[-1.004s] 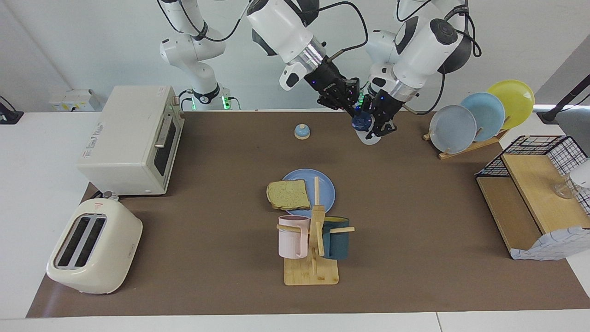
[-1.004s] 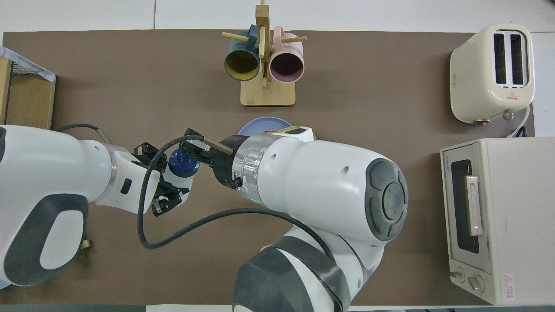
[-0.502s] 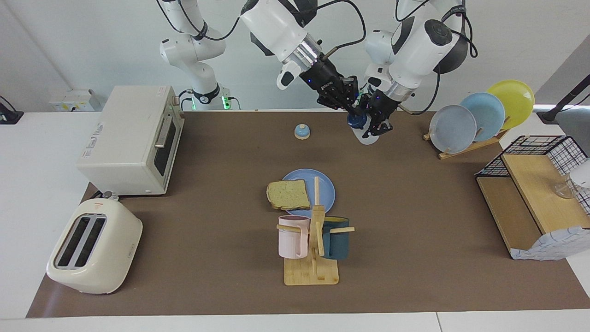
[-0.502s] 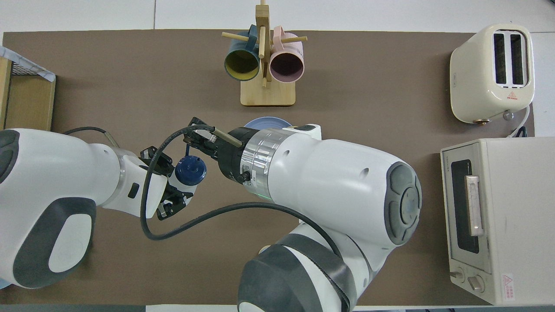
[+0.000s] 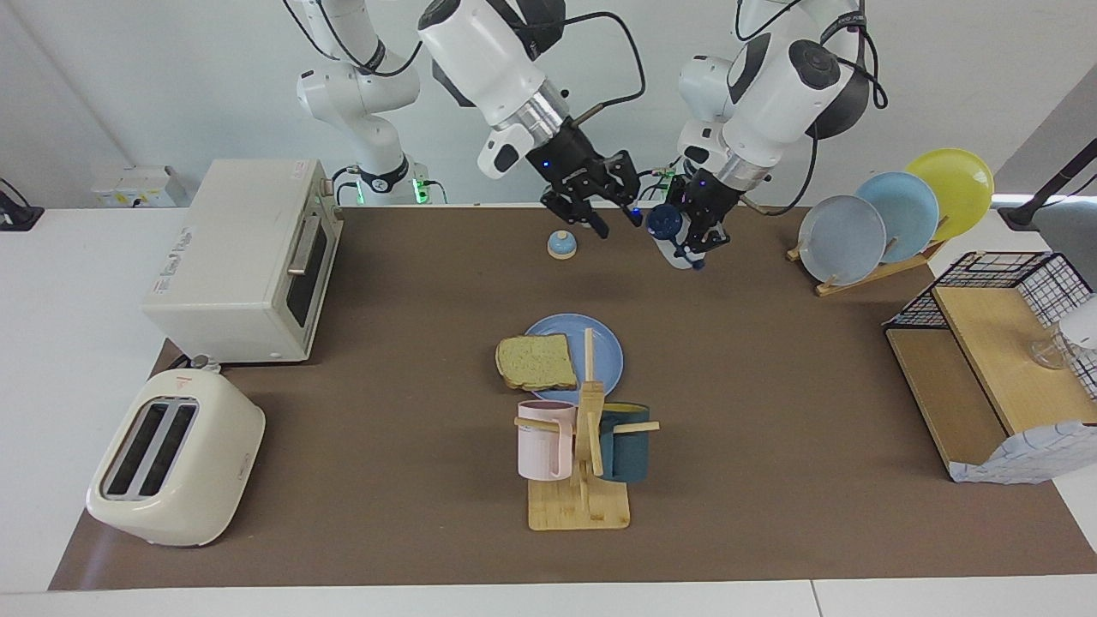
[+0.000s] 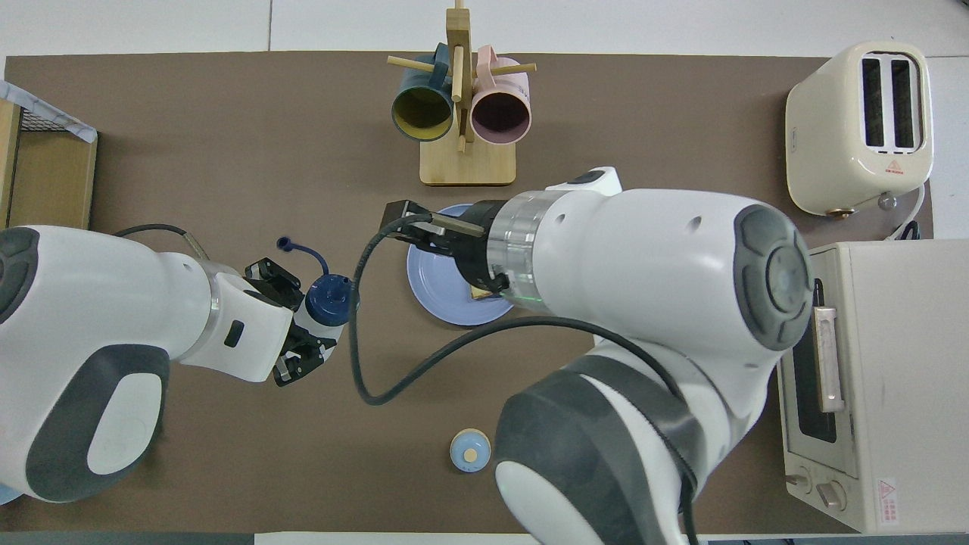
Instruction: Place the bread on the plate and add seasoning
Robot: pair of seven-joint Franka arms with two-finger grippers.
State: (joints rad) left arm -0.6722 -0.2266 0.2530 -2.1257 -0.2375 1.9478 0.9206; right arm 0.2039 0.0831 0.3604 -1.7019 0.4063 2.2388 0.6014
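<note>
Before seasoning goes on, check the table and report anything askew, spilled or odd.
The bread lies askew on the plate: one edge overhangs the rim toward the right arm's end of the table. The seasoning, tilted in the left claw, has its stopper dangling on a strap. No spill shows.

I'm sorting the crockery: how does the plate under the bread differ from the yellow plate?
The blue plate lies flat; the yellow plate stands upright in the wooden rack at the left arm's end. The blue plate carries the bread; the yellow plate carries nothing. Both are round.
</note>
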